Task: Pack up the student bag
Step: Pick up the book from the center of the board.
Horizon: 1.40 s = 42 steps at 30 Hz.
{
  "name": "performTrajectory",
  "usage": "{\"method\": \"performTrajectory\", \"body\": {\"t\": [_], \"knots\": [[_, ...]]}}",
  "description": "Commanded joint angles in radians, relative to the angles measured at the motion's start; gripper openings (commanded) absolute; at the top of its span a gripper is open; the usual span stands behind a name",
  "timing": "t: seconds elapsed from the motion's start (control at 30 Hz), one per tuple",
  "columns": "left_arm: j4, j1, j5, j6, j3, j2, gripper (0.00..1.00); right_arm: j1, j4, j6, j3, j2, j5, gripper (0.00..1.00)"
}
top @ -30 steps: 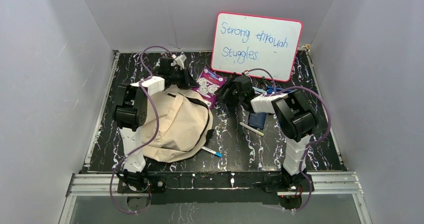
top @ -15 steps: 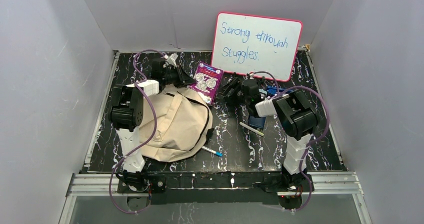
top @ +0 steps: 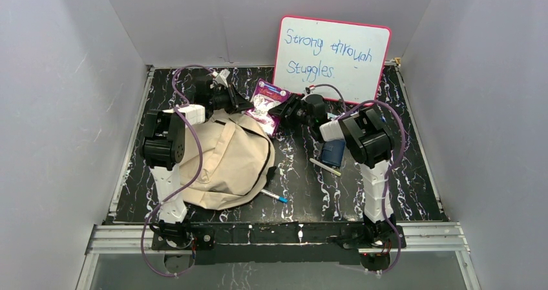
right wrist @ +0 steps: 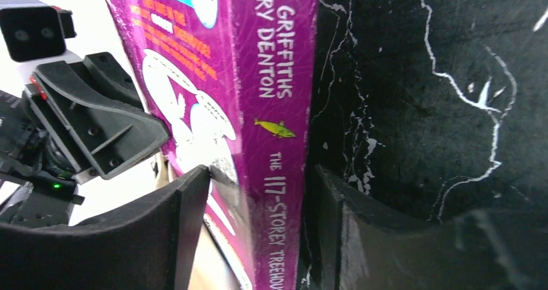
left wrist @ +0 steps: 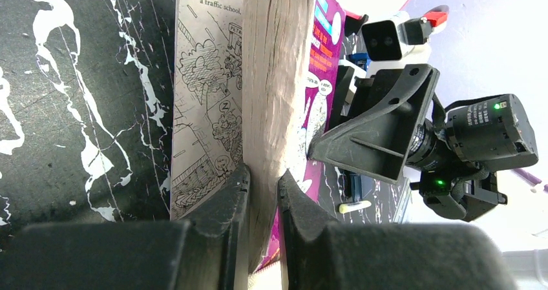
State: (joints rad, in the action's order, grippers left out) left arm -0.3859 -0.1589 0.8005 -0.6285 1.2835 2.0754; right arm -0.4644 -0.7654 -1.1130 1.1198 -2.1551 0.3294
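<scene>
The student bag is a beige canvas backpack lying slumped at the table's left, in front of my left arm. A purple paperback book is held tilted, cover up, just behind the bag. My left gripper is shut on the book's page block, its fingertips pinching the pages in the left wrist view. My right gripper is open and straddles the book's purple spine. In the right wrist view one finger touches the cover and the other stands a little off the spine.
A pink-framed whiteboard leans on the back wall. A dark blue item and a pen lie right of centre. A blue-capped pen lies by the bag's front edge. Grey walls enclose both sides.
My left gripper has lifted and tilted the book up off the table. My right gripper has moved left until its jaws stand on either side of the book's spine.
</scene>
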Motion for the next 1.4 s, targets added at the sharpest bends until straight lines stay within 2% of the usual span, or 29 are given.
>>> {"method": "performTrajectory", "body": {"t": [0.0,0.03,0.07,0.17,0.27,0.37,0.47,0.7,0.8,0.93,1.07,1.17,1.37], "knots": [[-0.032,0.004,0.082,-0.004,0.007,-0.121,0.0,0.003,-0.121,-0.024,0.029,0.005,0.044,0.62],[-0.013,0.004,0.076,0.005,0.009,-0.122,0.0,0.003,-0.139,-0.024,0.019,0.012,0.041,0.59],[-0.002,0.005,0.065,0.015,0.009,-0.126,0.05,0.003,-0.157,-0.019,0.007,0.021,0.037,0.54],[0.02,0.016,0.02,0.033,0.005,-0.155,0.31,0.012,-0.201,0.0,-0.045,0.052,0.029,0.36],[0.055,0.029,-0.027,0.062,0.016,-0.196,0.47,0.022,-0.236,0.019,-0.09,0.079,0.034,0.15],[0.114,0.032,-0.066,0.106,0.048,-0.231,0.6,0.029,-0.226,0.072,-0.104,0.108,0.038,0.05],[0.131,0.032,-0.08,0.121,0.056,-0.27,0.62,0.029,-0.157,0.173,-0.092,0.171,0.033,0.0],[0.146,0.03,-0.069,0.152,0.041,-0.379,0.64,0.029,0.1,0.557,-0.08,0.413,-0.034,0.0],[0.126,0.022,-0.055,0.18,0.011,-0.448,0.65,0.033,0.22,0.717,-0.082,0.52,-0.018,0.0],[0.113,-0.019,-0.11,0.244,-0.04,-0.56,0.65,0.034,0.358,0.912,-0.092,0.66,0.081,0.0],[0.151,-0.128,-0.228,0.422,-0.087,-0.698,0.67,0.034,0.577,1.065,-0.057,0.767,0.14,0.0],[0.199,-0.214,-0.187,0.592,-0.101,-0.776,0.68,0.032,0.723,1.162,-0.027,0.83,0.221,0.0],[0.265,-0.255,-0.049,0.687,-0.093,-0.842,0.66,0.031,0.92,1.294,0.019,0.921,0.453,0.0]]}}
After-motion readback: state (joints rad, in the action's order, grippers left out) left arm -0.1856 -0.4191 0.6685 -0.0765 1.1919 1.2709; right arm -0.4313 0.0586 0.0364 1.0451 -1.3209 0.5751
